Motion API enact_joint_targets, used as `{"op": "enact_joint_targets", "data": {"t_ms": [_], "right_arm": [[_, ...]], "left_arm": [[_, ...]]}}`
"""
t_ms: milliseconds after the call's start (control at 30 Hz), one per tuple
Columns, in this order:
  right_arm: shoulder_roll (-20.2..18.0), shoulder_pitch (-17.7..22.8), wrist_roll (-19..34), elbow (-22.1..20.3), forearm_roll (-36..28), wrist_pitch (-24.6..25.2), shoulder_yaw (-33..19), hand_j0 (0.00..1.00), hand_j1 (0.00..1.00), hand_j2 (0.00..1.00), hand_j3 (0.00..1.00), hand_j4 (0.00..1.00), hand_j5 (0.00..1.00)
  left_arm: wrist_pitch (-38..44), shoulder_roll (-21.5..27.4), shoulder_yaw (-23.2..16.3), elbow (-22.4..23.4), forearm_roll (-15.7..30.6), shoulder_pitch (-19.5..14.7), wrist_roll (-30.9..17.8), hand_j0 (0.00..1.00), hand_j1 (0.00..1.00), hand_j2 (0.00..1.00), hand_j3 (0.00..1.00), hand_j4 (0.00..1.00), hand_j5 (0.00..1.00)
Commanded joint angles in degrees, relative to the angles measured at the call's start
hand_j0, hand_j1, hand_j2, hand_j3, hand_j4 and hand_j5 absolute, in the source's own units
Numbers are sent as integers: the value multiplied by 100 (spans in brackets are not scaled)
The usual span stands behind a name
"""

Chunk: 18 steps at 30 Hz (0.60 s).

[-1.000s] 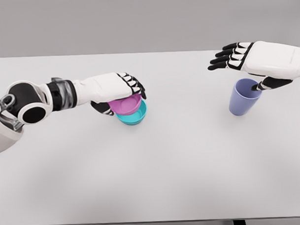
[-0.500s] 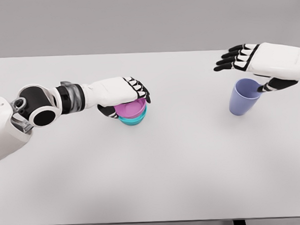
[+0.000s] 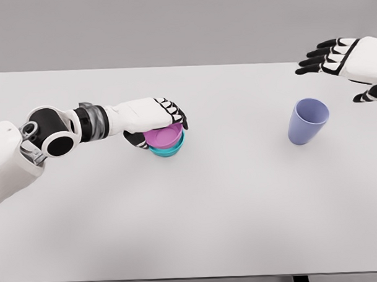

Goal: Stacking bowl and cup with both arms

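White table bears teal bowl and lavender cup.

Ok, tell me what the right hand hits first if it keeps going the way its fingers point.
Probably nothing: the right hand points left across the bare table, above and behind the blue cup. Depth is uncertain.

White arm shells, black joints, grey wrist collar, black-and-white fingers.

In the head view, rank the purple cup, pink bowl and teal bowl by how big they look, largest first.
1. Purple cup, fully visible, standing alone.
2. Pink bowl, partly covered by the left hand.
3. Teal bowl, only a sliver showing beneath the pink one.
The bowls' true sizes can't be compared: both are partly hidden.
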Motion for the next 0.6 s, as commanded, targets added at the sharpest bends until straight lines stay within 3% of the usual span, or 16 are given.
{"op": "enact_joint_targets", "data": {"t_ms": [0, 67, 167, 233, 333, 433, 467, 533, 567], "right_arm": [[-163, 0, -2, -127, 666, 14, 89, 100, 100, 100, 100, 100, 100], [-137, -52, -2, 14, 922, 14, 291, 100, 100, 100, 100, 100, 100], [109, -466, -2, 330, 1045, 14, 994, 100, 100, 100, 100, 100, 100], [320, -703, -2, 401, 1045, 14, 1390, 100, 100, 100, 100, 100, 100], [347, -923, -2, 418, 1036, 14, 1865, 100, 100, 100, 100, 100, 100], [347, -958, -2, 462, 1019, 14, 1891, 100, 100, 100, 100, 100, 100], [347, -958, -2, 462, 1010, 14, 1944, 100, 100, 100, 100, 100, 100], [355, -958, -2, 462, 1010, 14, 2023, 100, 100, 100, 100, 100, 100], [382, -967, -2, 454, 1010, 14, 2067, 100, 100, 100, 100, 100, 100]], "left_arm": [[-5, -18, 4, 52, 8, 0, 4, 65, 65, 65, 65, 65, 65], [-5, -45, 4, 78, 8, 0, 4, 65, 65, 65, 65, 65, 65], [-5, -45, 4, 96, 8, 0, 4, 66, 66, 66, 66, 66, 66], [-5, -45, 4, 105, 8, 0, 4, 66, 66, 66, 66, 66, 66], [-5, -62, 4, 122, 8, 9, 4, 66, 66, 66, 66, 66, 66], [-5, -62, 4, 122, 8, 9, 4, 67, 67, 67, 67, 67, 67], [-5, -62, 4, 122, 8, 9, 4, 70, 70, 70, 70, 70, 70], [-14, -45, 4, 122, 8, 9, 4, 98, 98, 98, 98, 98, 98], [-14, -36, 4, 122, 8, 9, 4, 100, 100, 100, 100, 100, 100]]}}
